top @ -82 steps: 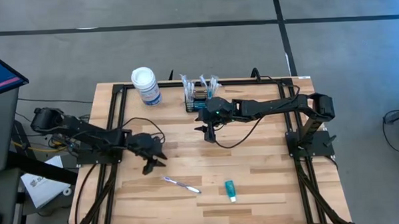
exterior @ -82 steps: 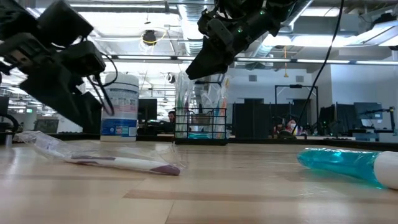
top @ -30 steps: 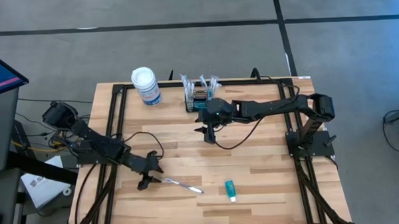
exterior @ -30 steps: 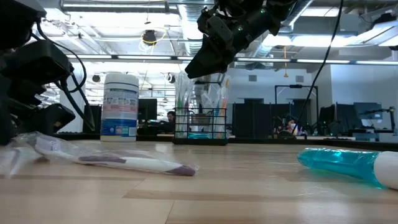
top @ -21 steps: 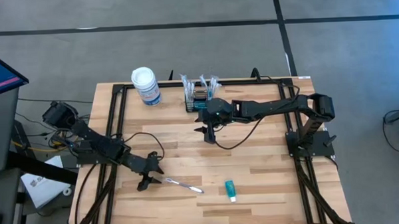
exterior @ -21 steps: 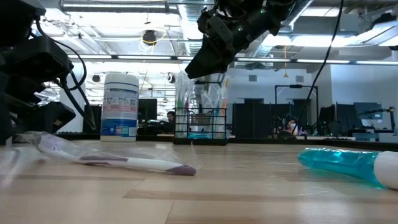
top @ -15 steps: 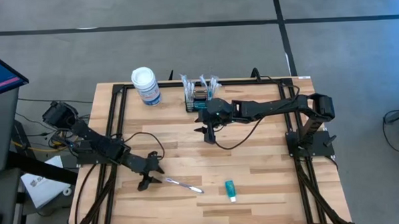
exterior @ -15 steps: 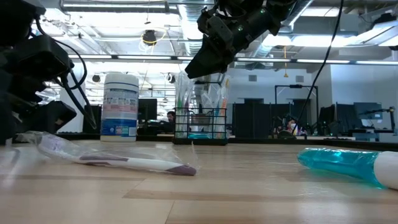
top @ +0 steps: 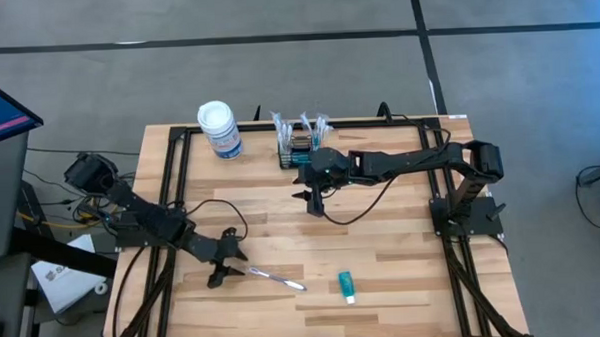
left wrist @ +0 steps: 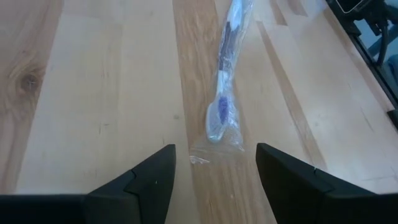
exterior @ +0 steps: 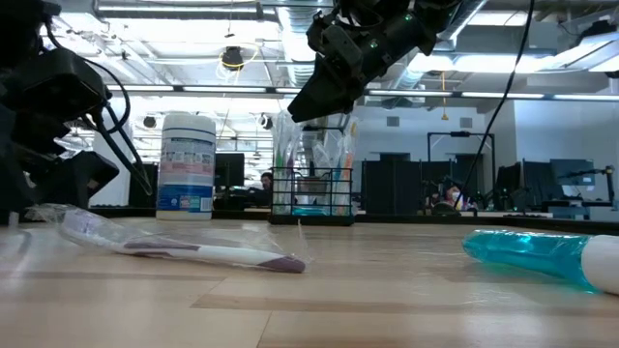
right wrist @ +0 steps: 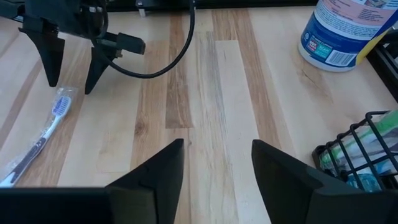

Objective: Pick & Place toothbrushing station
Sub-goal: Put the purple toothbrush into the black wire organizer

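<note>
The black wire-mesh basket [top: 300,148] stands at the table's far middle with wrapped brushes upright in it; it also shows in the low view [exterior: 311,195] and the right wrist view [right wrist: 364,151]. A wrapped toothbrush [top: 274,279] lies flat near the front, also in the left wrist view [left wrist: 224,87]. A teal tube [top: 346,286] lies to its right. My left gripper [top: 222,274] is open, low, just left of the toothbrush's head end, touching nothing. My right gripper [top: 313,200] is open and empty, held above the table near the basket.
A white-lidded round canister with a blue label [top: 219,129] stands left of the basket at the far edge. Black frame rails [top: 171,193] run along the table's left and right sides. Bare wood lies between the basket and the toothbrush.
</note>
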Tool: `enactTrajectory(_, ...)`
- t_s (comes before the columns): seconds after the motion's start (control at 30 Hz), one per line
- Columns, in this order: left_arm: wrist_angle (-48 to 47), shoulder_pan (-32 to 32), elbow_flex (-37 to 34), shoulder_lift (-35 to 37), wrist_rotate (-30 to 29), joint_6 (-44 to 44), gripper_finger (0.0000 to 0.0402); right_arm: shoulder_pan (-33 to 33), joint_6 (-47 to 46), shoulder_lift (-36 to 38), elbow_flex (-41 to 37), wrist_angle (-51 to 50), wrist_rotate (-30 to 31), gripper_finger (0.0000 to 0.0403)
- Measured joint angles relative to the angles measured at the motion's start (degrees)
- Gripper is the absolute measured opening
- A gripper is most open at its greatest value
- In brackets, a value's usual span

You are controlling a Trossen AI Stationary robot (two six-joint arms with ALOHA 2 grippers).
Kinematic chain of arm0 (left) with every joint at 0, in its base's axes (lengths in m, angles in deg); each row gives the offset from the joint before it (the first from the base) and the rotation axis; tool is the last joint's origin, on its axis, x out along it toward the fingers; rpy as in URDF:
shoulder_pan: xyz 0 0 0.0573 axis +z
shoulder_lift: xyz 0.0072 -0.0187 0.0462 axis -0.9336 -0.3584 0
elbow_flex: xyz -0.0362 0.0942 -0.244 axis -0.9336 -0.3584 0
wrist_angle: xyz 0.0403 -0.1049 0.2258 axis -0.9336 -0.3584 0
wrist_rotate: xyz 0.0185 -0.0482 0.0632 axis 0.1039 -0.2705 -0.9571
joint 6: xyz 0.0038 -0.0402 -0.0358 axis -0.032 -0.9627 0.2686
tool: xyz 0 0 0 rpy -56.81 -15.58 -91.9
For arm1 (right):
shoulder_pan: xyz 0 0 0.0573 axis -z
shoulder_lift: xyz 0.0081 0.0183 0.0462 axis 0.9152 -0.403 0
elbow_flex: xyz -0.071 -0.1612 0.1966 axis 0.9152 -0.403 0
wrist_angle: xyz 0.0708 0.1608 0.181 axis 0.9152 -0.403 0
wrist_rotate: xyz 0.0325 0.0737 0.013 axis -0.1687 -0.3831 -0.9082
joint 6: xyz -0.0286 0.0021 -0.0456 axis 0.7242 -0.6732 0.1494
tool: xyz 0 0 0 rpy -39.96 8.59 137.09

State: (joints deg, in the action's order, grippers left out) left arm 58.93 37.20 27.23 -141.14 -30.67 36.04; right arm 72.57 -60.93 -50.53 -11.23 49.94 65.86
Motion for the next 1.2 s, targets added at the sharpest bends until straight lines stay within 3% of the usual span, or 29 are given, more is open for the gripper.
enactTrajectory(0.3, 0.28, -2.65, 0.00, -0.88, -5.11, 0.28, 0.0218, 0.00, -0.36, 0.00, 0.00, 0.01, 0.01, 0.0178)
enactTrajectory(0.9, 6.50, -2.95, 3.94, -13.71, -7.41, 4.70, 0.0217, 0.00, -0.85, 0.00, 0.00, 0.04, 0.02, 0.0176)
enactTrajectory(1.2, 6.12, -2.93, 3.91, -13.79, -7.65, 4.65, 0.0146, 0.00, -0.87, 0.00, 0.00, 0.04, 0.02, 0.0181)
